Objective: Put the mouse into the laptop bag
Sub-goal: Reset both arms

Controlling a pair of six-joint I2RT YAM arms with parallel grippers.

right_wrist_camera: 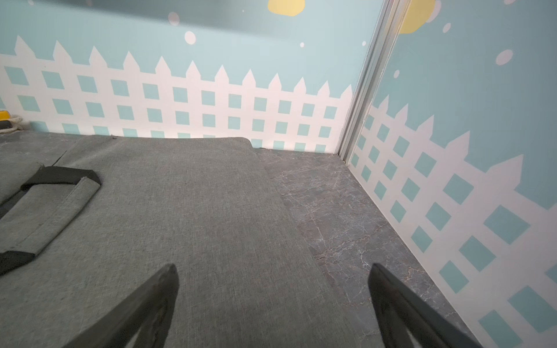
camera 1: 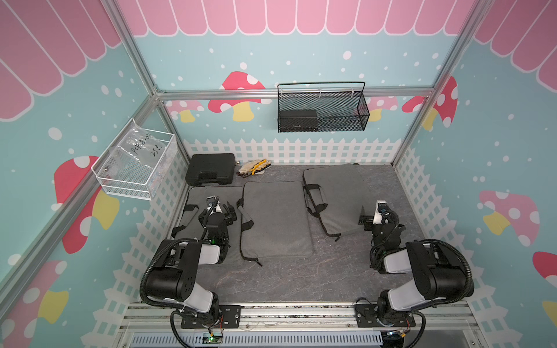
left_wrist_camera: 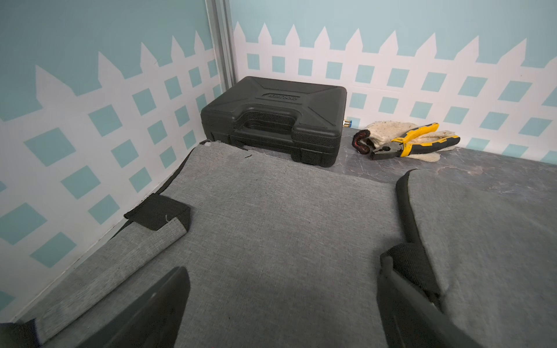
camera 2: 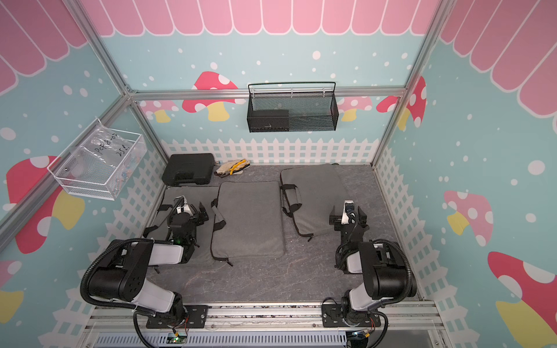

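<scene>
You cannot tell where the mouse is. Both top views show a small dark shape (camera 1: pixel 356 164) behind the right laptop bag (camera 1: pixel 334 192), at the back wall, and the right wrist view misses it. Bare tabletop (camera 1: pixel 301 277) lies open before the bags. The left gripper (left_wrist_camera: pixel 284 268) hangs over the left laptop bag (left_wrist_camera: pixel 271 217) and the right gripper (right_wrist_camera: pixel 272 267) over the right bag's edge, both spread wide and empty.

Grey laptop bags (camera 1: pixel 275 220) are covering the middle of the tabletop (camera 1: pixel 301 280), and I am finding its near strip and right side open. A black case (camera 1: pixel 211 172) and pliers (camera 1: pixel 257 167) are blocking the far left corner.
</scene>
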